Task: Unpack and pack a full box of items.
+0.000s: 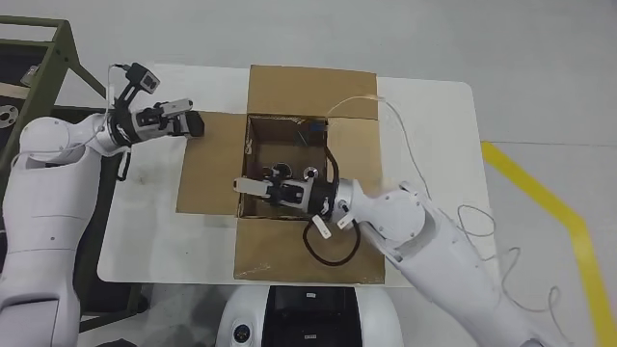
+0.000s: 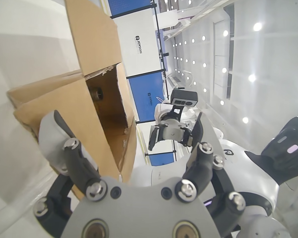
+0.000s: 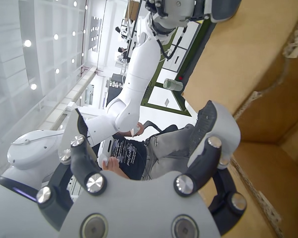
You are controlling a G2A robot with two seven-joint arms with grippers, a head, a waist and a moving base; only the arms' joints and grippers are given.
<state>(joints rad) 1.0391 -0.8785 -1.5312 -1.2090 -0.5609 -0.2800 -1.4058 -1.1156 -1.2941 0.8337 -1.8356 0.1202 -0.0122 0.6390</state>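
Right gripper (image 1: 258, 188): the fingers are spread and hold nothing. It sits over the mouth of the box (image 1: 313, 87), close to the wall on the robot's left side. Dark round items (image 1: 294, 171) lie on the box floor just beside it, so judge the step as unpacking, with no pick made yet.

Left gripper (image 1: 190, 121): also spread and empty, above the left flap (image 1: 207, 164), which lies folded out flat. You cannot tell whether it touches the flap.

Next move, as a judgement: angle the right wrist downward, descend clear of the wall, and close on one round item.
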